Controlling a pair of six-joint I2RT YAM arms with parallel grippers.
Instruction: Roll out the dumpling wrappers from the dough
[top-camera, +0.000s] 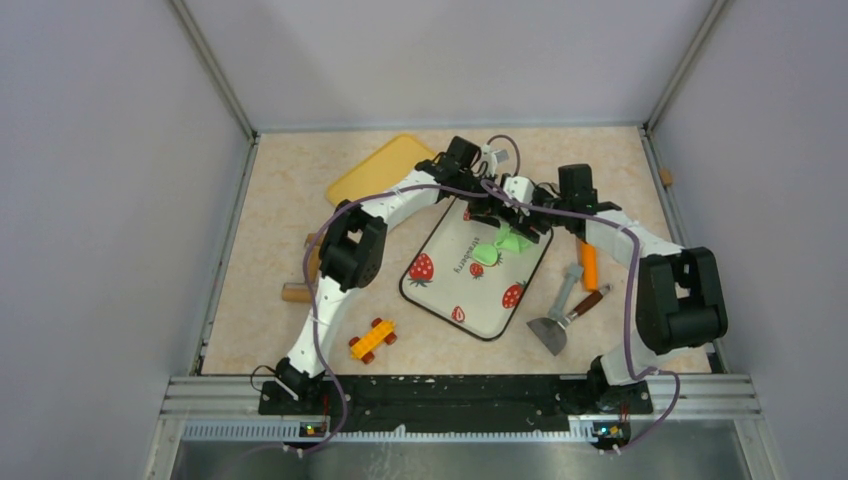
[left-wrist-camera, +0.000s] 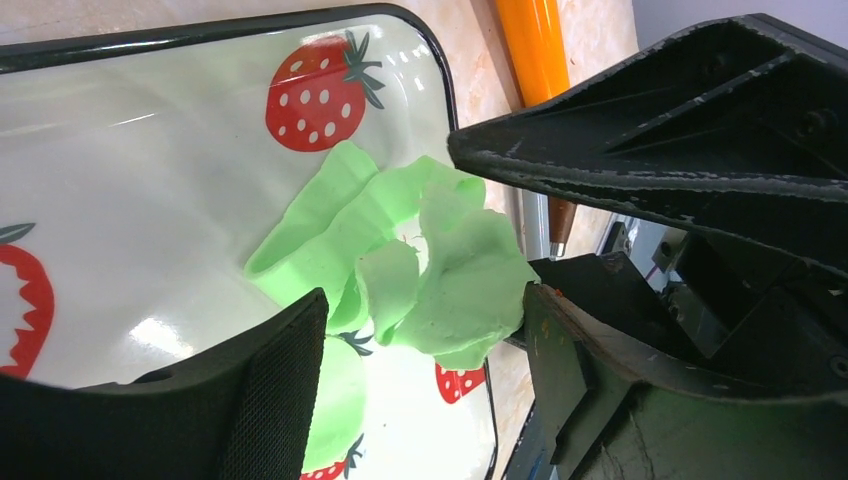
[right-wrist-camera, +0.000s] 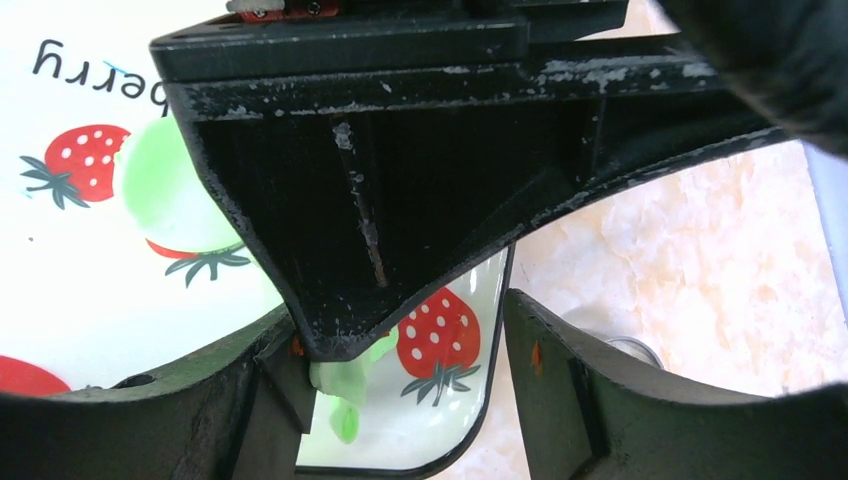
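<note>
Top external view: nearest the arm bases, an orange and red toy car (top-camera: 372, 340) sits left of centre and a metal scraper (top-camera: 550, 332) lies to the right, with an orange-handled tool (top-camera: 588, 265) just beyond it. Between them lies the strawberry tray (top-camera: 440, 300), set at an angle. Both arms reach in and meet over its far end.

The flat green dumpling wrapper (top-camera: 480, 268) lies on the tray, just nearer than the ragged dough (top-camera: 506, 240), which sits under the 2 grippers.

The left gripper (top-camera: 495, 215) has its fingers spread wide. In its wrist view the dough (left-wrist-camera: 440, 260) stands crumpled between them, touching the right finger (left-wrist-camera: 580, 370), with the wrapper (left-wrist-camera: 335, 400) partly hidden behind the left finger.

The right gripper (top-camera: 522, 226) is also spread. Its wrist view shows 1 finger of the left gripper pushed between its own fingers (right-wrist-camera: 580, 390), with a scrap of dough (right-wrist-camera: 345, 385) caught beside the left one.

At the back left lies a yellow board (top-camera: 385, 165).
</note>
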